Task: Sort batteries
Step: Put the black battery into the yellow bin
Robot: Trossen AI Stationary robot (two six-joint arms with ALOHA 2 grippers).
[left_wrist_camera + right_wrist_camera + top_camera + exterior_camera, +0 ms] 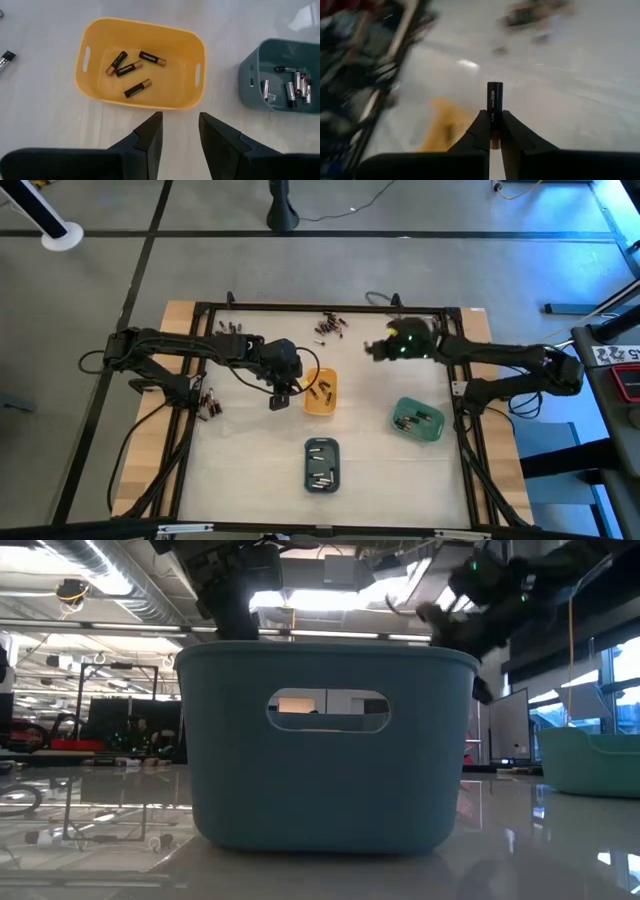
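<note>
My right gripper (pixel 494 121) is shut on a dark battery (pixel 494 97) and hangs above the table's far middle, right of a far pile of loose batteries (pixel 330 326). My left gripper (pixel 180 132) stands open and holds nothing, just left of the orange tray (pixel 142 35). That tray holds several black-and-copper batteries (pixel 131 69) lying on its floor. The slate-blue tray (pixel 260 55) near the front edge holds several silvery batteries (pixel 292 87). The green tray (pixel 418 420) at the right holds a few batteries too. My right gripper pinches the battery between its two fingers, which lie along it. Its black end (pixel 494 90) sticks out past the fingertips and its copper end (pixel 494 145) sits back between the fingers. The battery is lifted clear of the table.
More loose batteries lie at the far left (pixel 228 328) and by the left frame rail (pixel 207 405). A dark metal frame (pixel 330 307) borders the table. In the low view the slate-blue tray (pixel 325 740) fills the foreground and the green tray (pixel 590 760) stands at the right.
</note>
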